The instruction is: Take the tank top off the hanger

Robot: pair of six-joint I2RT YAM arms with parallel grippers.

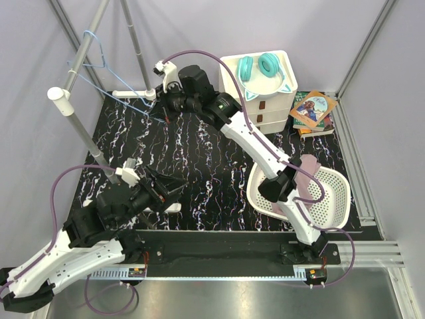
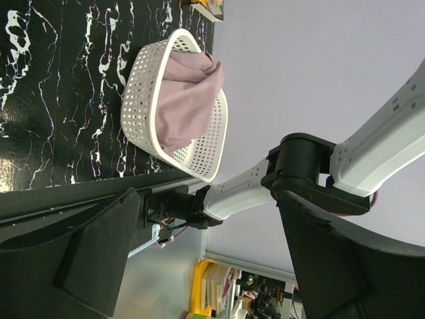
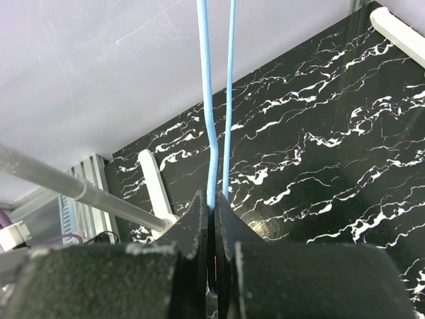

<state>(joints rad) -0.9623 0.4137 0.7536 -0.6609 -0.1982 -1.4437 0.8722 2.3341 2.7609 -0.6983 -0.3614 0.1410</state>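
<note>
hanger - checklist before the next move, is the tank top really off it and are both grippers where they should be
1. Tank top off the hanger: ok, it lies in the white basket.
2. Hanger wire bare: ok, no cloth shows on it.
3. Right gripper shut on the hanger: ok, it pinches the blue wire.
4. Left gripper open and holding nothing: ok.
5. Hanger hook seated on the rail: ok.
</note>
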